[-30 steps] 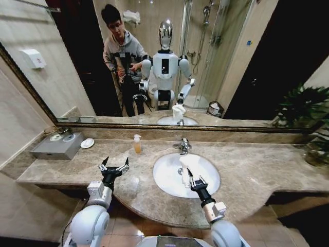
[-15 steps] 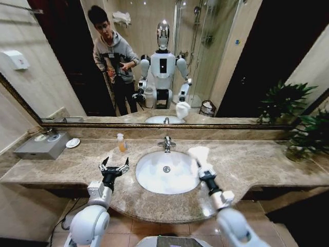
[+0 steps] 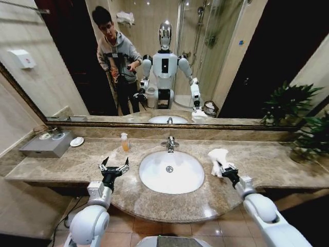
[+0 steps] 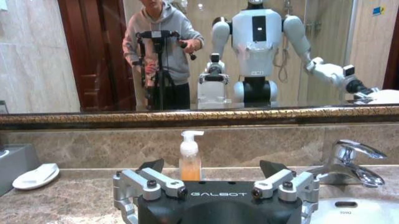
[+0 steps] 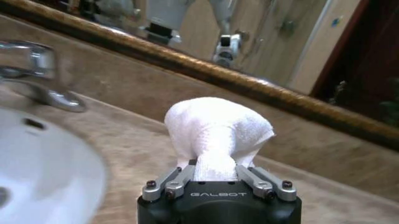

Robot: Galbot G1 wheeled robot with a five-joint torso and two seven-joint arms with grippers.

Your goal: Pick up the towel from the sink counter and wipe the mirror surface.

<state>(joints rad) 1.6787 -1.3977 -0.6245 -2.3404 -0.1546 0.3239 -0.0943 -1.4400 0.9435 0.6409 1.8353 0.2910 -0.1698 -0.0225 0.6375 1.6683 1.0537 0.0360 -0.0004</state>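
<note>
Beige marble sink counter (image 3: 267, 162) lies below the right gripper (image 3: 222, 167), clamped on the bunched towel (image 3: 218, 157) for wiping the mirror surface (image 3: 231, 62); left gripper (image 3: 114, 166) waits, jaws apart.

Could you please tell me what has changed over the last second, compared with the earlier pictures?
The right tool, shut on the towel, has swung from above the basin out to the robot's right, over the sink counter beside the basin. The head camera has shifted too. The left tool stays open above the counter, left of the basin.
</note>
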